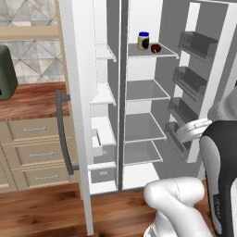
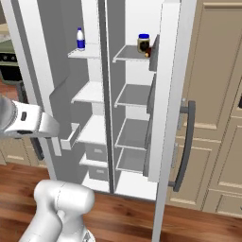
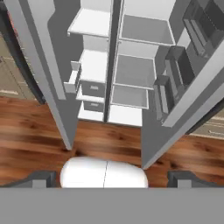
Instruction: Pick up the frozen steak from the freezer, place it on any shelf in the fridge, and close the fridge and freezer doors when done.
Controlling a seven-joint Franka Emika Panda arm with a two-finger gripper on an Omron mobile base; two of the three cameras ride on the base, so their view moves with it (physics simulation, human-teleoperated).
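Both doors of the white side-by-side fridge-freezer (image 1: 121,102) stood wide open. Two-finger gripper (image 3: 109,177) hung back from the cabinet above the wood floor (image 3: 35,127), dark fingertips (image 3: 41,178) spread wide, holding nothing. Frozen steak: couldn't tell where. Dark jar with blue lid (image 1: 143,40) and a small dark round item (image 1: 156,48) sat on the top right-compartment shelf; small blue-capped white bottle (image 2: 81,38) on the top left shelf.
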